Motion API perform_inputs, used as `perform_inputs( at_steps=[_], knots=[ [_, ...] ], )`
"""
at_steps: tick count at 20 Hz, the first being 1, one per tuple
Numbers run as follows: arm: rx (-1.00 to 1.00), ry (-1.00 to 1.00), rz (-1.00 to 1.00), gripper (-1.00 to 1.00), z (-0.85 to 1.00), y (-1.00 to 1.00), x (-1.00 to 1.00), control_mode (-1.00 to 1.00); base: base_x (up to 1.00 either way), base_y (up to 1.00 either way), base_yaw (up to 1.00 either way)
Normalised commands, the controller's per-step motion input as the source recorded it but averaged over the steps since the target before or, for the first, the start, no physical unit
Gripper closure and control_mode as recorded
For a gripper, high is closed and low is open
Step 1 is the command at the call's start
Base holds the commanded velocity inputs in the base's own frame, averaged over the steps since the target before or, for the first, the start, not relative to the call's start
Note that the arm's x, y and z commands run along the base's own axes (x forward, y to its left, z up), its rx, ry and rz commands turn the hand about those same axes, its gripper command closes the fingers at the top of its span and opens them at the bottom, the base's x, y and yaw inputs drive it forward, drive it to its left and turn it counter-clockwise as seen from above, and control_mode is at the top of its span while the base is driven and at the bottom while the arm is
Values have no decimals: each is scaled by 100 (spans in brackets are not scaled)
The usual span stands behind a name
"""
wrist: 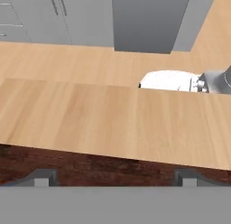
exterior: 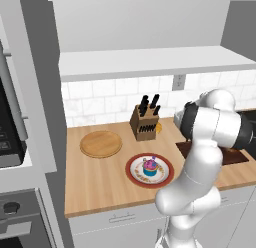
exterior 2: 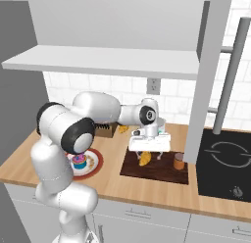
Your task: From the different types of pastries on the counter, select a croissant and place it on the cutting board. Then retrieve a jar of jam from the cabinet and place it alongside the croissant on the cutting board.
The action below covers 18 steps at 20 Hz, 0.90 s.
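Observation:
The croissant (exterior 2: 144, 159) lies on the dark brown cutting board (exterior 2: 157, 169), near its middle. At the board's right end stands the orange-brown jar of jam (exterior 2: 179, 161). My gripper (exterior 2: 149, 155) hangs just above the croissant, open, with a finger on either side and nothing held. In the hand view the fingertips (wrist: 40, 178) stand wide apart over the board (wrist: 113, 169), with the light-wood counter (wrist: 113, 119) beyond. The cupcake (exterior: 150, 166) sits on a red-rimmed plate (exterior: 134, 175). My arm hides most of the cutting board (exterior: 235, 156) in the left base view.
A knife block (exterior: 145, 121) stands at the back with a small yellow pastry (exterior: 159, 127) beside it. A round pale wooden board (exterior: 101, 143) lies to the left. The cabinet shelf (exterior 2: 108, 60) hangs overhead. A black cooktop (exterior 2: 225, 158) lies right of the cutting board.

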Motion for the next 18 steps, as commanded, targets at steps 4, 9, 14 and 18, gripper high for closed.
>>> perform_inputs(
  at_steps=[4,9,14,18],
  knots=[
    [2,-20,0,-100,0,-5,-100,-100,0,0,0],
    [0,0,0,-100,16,-3,-64,-100,0,0,0],
    [0,13,0,-100,45,0,-35,-100,0,0,0],
    [0,16,-2,-100,18,-5,-62,-100,0,0,0]
  ],
)
